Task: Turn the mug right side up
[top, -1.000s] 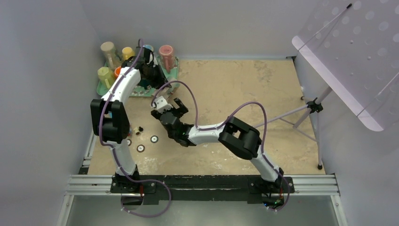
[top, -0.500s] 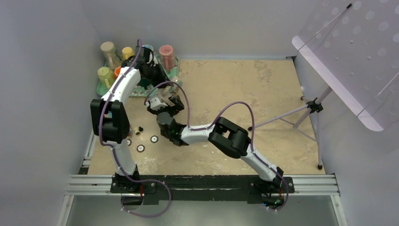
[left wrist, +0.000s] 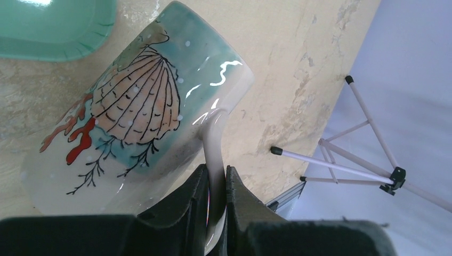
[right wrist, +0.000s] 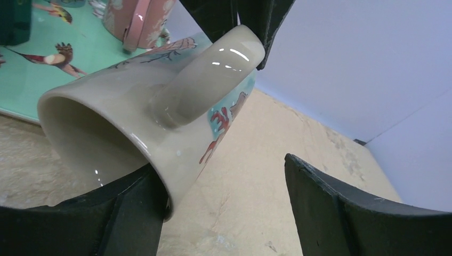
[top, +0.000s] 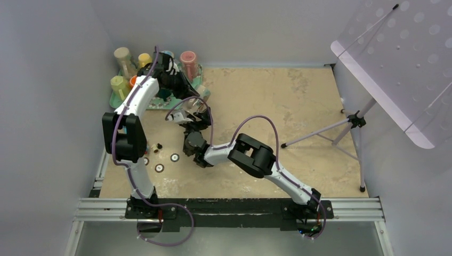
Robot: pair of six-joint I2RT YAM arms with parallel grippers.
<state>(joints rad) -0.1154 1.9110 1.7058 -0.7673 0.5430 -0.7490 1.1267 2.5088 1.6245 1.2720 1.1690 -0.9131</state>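
Note:
The mug (left wrist: pixel 138 106) is cream with a teal band, a shell and red coral. It hangs tilted on its side well above the table, beside the teal tray (left wrist: pixel 53 26). My left gripper (left wrist: pixel 216 186) is shut on its handle (right wrist: pixel 208 80). In the right wrist view the mug (right wrist: pixel 133 133) has its mouth facing the camera and its handle on top. My right gripper (right wrist: pixel 224 202) is open just under the mug, and the mug's rim lies against the left finger (right wrist: pixel 122 218). In the top view the mug (top: pixel 200 97) sits between my left gripper (top: pixel 186 88) and my right gripper (top: pixel 196 114).
The teal tray (top: pixel 120 101) at the back left holds several cups, among them a pink mug (right wrist: pixel 136 21). Small discs (top: pixel 160 168) lie on the table near the left arm. A tripod stand (top: pixel 352 120) with a white perforated panel (top: pixel 405 58) stands at the right.
My right arm has swung toward the back left and brought its open gripper up under the mug. My left gripper has shifted the mug slightly to the right, off the tray.

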